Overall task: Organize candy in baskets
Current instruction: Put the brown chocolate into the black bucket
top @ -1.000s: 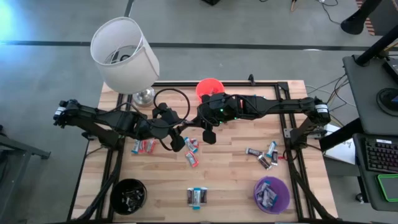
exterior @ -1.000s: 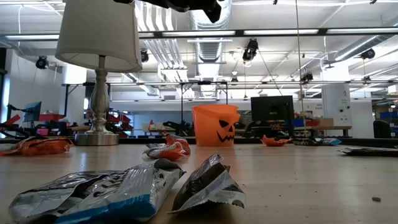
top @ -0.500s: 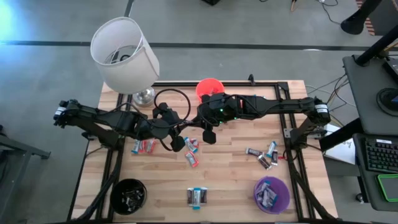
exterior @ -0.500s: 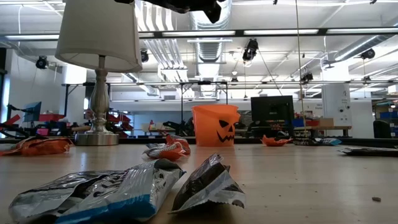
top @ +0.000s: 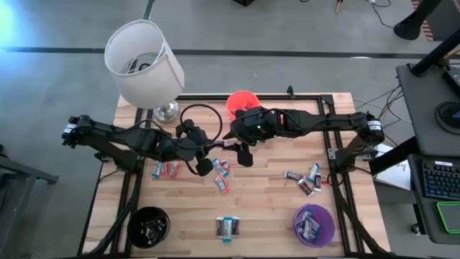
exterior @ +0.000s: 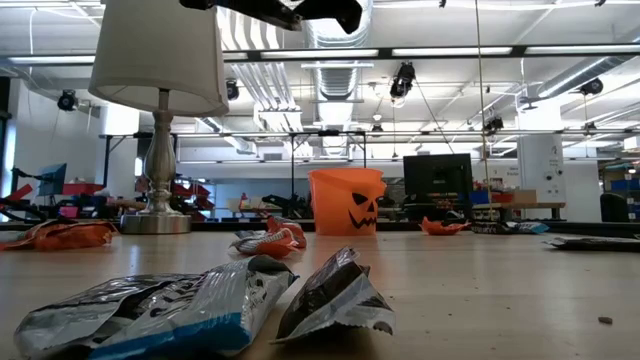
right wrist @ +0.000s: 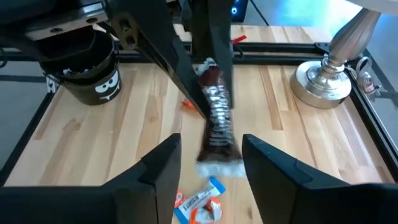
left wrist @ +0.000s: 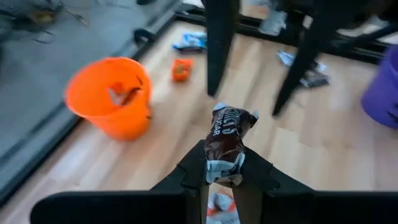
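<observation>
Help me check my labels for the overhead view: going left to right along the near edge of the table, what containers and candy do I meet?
Round black bucket holding dark candies → small cluster of light-blue and silver wrapped candies → round purple bucket holding wrapped candies.

only "SUGAR" can be made out for certain; the brown candy wrapper (left wrist: 225, 144) carries other pale lettering too blurred to read.

R claw (top: 243, 153) now part open, let go of brown candy bar (left wrist: 225, 144), shifted slightly toward R, L claw (left wrist: 222, 180) now sole grip on bar
</observation>
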Robot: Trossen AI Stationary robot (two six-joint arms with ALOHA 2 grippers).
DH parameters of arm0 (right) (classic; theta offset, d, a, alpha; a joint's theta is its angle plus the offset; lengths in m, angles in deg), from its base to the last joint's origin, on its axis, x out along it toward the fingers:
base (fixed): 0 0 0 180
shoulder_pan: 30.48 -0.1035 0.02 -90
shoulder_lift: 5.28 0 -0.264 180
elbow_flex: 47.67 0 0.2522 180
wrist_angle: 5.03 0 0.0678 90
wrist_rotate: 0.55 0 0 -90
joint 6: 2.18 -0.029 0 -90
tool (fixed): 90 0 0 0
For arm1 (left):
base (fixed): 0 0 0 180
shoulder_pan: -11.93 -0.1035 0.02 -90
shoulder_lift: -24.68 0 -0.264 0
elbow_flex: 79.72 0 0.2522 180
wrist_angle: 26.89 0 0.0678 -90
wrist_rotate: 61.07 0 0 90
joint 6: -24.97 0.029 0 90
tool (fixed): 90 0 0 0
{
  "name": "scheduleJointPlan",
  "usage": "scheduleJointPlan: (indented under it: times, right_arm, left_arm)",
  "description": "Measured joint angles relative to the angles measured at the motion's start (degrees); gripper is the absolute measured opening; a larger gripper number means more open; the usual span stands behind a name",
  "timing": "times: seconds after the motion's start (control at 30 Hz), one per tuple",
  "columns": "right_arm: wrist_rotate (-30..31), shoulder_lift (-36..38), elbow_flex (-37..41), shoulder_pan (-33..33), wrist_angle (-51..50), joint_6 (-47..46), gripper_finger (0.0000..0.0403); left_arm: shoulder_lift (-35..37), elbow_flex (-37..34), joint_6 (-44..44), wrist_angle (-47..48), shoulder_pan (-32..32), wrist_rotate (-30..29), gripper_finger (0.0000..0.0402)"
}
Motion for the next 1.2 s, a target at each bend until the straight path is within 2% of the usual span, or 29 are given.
scheduleJointPlan:
  times: [0.2, 0.37, 0.5, 0.9, 1.2]
  right_arm:
    - [0.5, 0.4, 0.0, 0.3, -5.3, 0.8, 0.0158]
    - [0.6, 0.5, 0.0, 0.5, -8.9, 1.0, 0.0152]
    - [0.7, 0.5, 0.0, 0.5, -10.2, 1.1, 0.0151]
    - [0.7, 0.5, 0.0, 0.5, -11.0, 1.6, 0.0150]
    - [0.7, 0.5, 0.0, 0.5, -13.5, 1.6, 0.0150]
  left_arm:
    - [1.2, 0.0, -3.2, 2.7, 0.0, 10.4, 0.0030]
    - [2.6, 0.0, -10.9, 10.3, 0.3, 21.7, 0.0023]
    - [3.2, 0.0, -16.9, 16.4, 2.1, 27.6, 0.0022]
    - [3.4, 0.0, -33.3, 24.7, 11.8, 41.2, 0.0021]
    - [3.6, 0.0, -52.5, 32.6, 23.3, 55.8, 0.0021]
